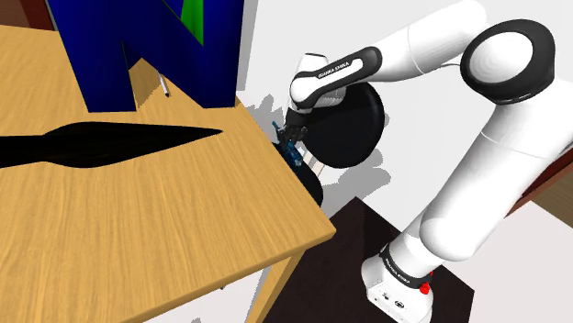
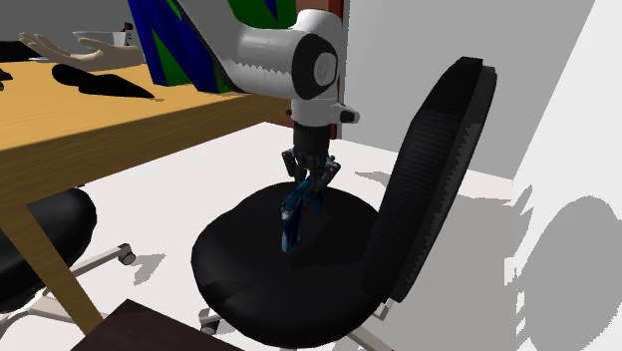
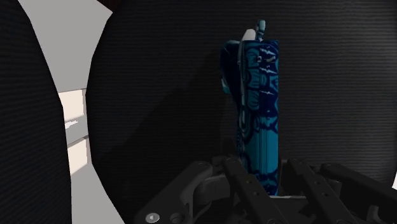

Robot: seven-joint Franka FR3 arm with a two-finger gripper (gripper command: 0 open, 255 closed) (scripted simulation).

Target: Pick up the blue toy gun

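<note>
Right up close in the wrist view, two black fingers (image 3: 245,184) of the claw (image 3: 267,188) are pinching the blue toy gun (image 3: 259,108) by one end. It points straight away from the hand, with the black seat (image 3: 337,83) behind it. It's dark blue with lighter blue squiggles, and there's a small pale bit at the far tip that I can't make out.

The second exterior view gives the better side look. The claw (image 2: 309,177) points down and the gun (image 2: 295,214) hangs under it over the middle of the office chair (image 2: 439,170). I honestly can't tell whether its lower tip touches the seat.

From the shoulder view, the bench (image 1: 138,229) hides part of that chair's seat. The gun (image 1: 292,152) is just a blue speck under the claw (image 1: 292,136), right off the bench edge.

Count: one gun, one white arm (image 1: 477,138), one bench, and two black chairs. The second chair (image 2: 40,234) sits under the bench and is cut off by the frame.

Farther back on the bench are one long flat black shape (image 1: 101,144) and one blue-and-green block (image 1: 101,46), cropped at the top.
</note>
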